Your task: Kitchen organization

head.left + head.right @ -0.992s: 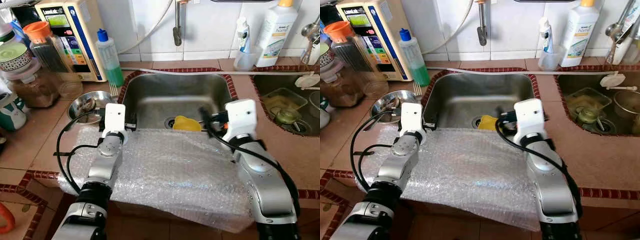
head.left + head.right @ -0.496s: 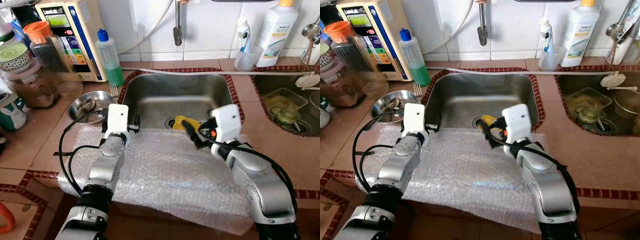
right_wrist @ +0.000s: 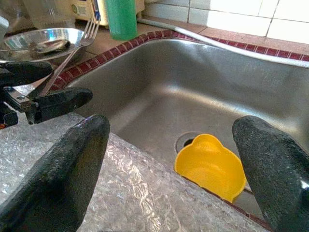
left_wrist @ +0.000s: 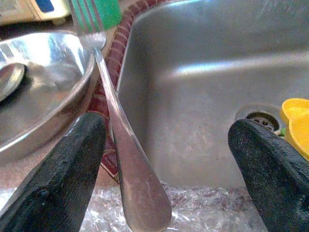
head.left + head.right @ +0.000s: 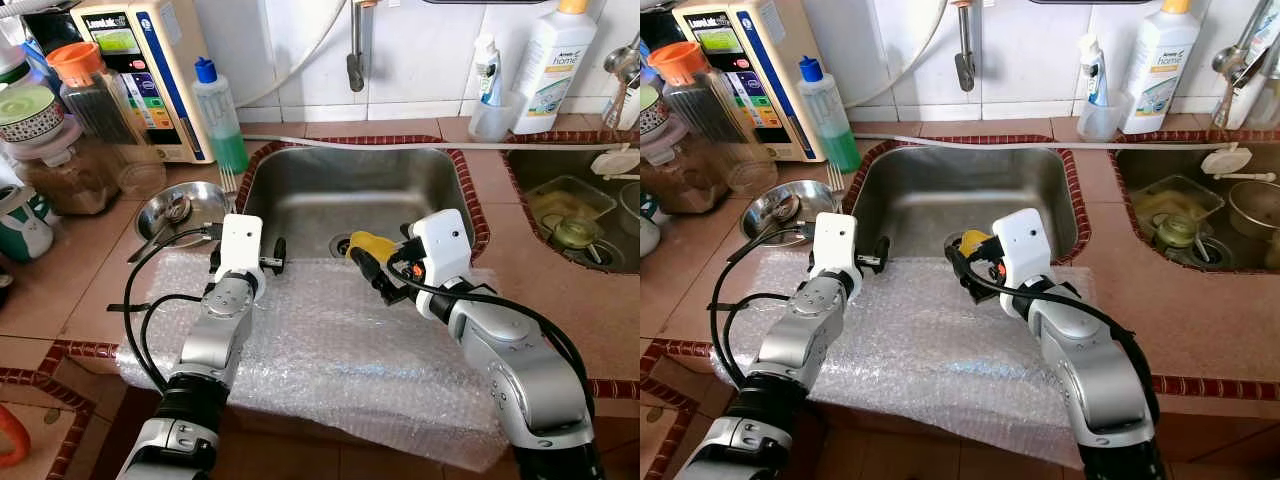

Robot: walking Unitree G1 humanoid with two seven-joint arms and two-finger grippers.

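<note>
A steel sink point(image 5: 300, 195) is set in the tiled counter, with a yellow cup point(image 5: 374, 244) lying near its drain. A sheet of bubble wrap point(image 5: 320, 340) covers the counter's front edge. A fork point(image 4: 118, 154) rests on the sink's left rim beside a steel bowl point(image 5: 195, 195) holding a spoon. My left gripper point(image 5: 270, 255) is open at that rim, and the fork's handle lies between its fingers point(image 4: 53, 183), close to one of them. My right gripper point(image 5: 372, 275) is open over the bubble wrap's far edge, just short of the yellow cup point(image 3: 210, 166).
A green soap bottle point(image 5: 220, 115), a water purifier point(image 5: 150, 70) and jars point(image 5: 90, 120) crowd the back left. A tap point(image 5: 355, 50) hangs over the sink. A second sink point(image 5: 570, 210) with dishes lies to the right, behind it a white bottle point(image 5: 550, 60).
My right gripper has swung left and back toward the sink's near rim, close to the yellow cup. My left gripper has edged right along the rim toward the fork.
</note>
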